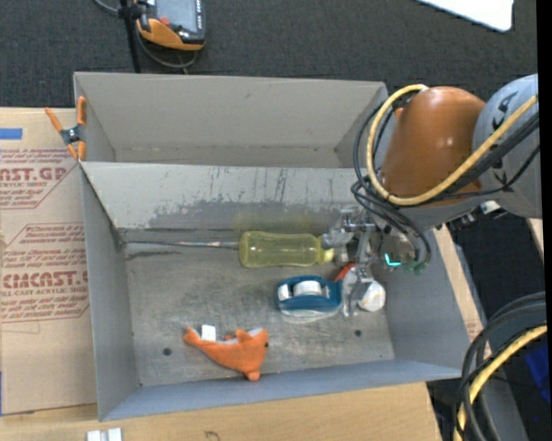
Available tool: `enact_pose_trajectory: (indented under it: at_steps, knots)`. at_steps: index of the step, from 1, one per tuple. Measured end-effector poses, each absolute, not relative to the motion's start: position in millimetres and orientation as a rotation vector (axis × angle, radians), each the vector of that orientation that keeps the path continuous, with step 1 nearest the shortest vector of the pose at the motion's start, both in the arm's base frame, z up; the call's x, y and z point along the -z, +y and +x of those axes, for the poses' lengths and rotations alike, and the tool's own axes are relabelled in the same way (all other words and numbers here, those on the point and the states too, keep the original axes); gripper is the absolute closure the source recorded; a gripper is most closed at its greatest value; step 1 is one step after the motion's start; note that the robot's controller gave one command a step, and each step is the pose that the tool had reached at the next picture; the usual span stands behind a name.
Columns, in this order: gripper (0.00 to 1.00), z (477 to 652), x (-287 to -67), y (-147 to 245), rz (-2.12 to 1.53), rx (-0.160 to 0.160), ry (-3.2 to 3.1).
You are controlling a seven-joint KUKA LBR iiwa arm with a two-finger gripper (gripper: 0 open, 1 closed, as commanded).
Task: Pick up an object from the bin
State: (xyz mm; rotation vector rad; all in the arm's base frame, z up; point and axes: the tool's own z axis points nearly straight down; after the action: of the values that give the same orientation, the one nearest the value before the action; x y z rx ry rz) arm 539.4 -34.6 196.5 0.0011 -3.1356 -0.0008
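camera view: the gripper [354, 268] sits low at the 3 o'clock side of the grey bin [227, 108]. close by are the butt of one yellow-handled screwdriver [277, 248] at its 10 o'clock and one blue tape dispenser [308, 298] at its 8 o'clock. one small white piece [373, 298], hard to identify, lies at its 4 o'clock. one orange plush toy [231, 348] lies well apart, at the bin's 7 o'clock. the wrist's cables crowd the gripper, so whether it is released or clenched cannot be told.

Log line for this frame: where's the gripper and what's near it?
gripper: low, right side of bin | nearest: yellow-handled screwdriver, blue tape dispenser | also: orange toy near front wall | grasp: unclear
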Motion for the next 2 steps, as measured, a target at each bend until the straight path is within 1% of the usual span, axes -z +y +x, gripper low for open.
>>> enact_pose_trajectory:
  at_steps: [1,2]
  knots:
    - [0.0,541.1,-200,-35,0.001,0.0,-3.143]
    - [1.0,555.6,-96,-28,0.282,-0.007,-3.133]
